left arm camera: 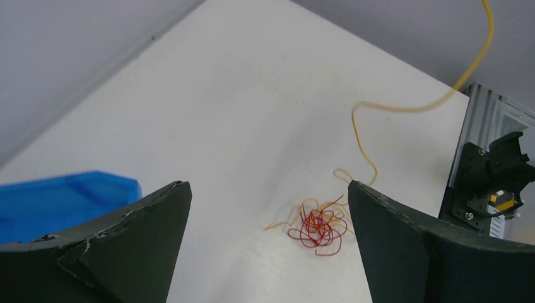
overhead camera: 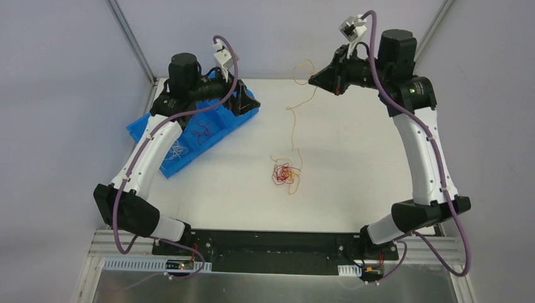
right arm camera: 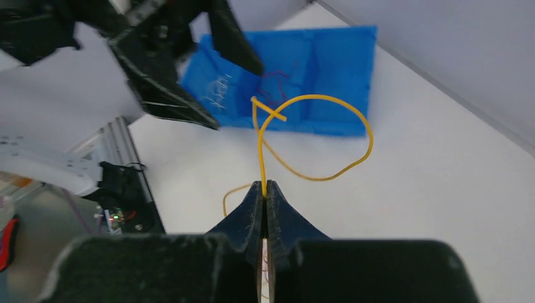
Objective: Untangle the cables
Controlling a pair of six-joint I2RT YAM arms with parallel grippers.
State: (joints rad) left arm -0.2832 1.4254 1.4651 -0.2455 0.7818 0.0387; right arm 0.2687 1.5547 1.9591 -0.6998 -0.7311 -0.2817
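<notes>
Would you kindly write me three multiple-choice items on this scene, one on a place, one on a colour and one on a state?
1. Where does the red and orange tangle of cables lie?
A. Hanging from the left hand
B. On the white table, near its middle
C. On the floor, off the table

2. What colour is the cable that the right hand holds?
A. White
B. Green
C. Orange-yellow

3. In what state is the left hand?
A. Open and empty
B. Shut on a red cable
C. Shut on the table's edge

Answers:
1 B: the top view shows the tangle resting on the white surface at mid-table.
2 C: the right wrist view shows an orange-yellow loop rising from the shut hand.
3 A: the left wrist view shows it spread wide with nothing in it.
</notes>
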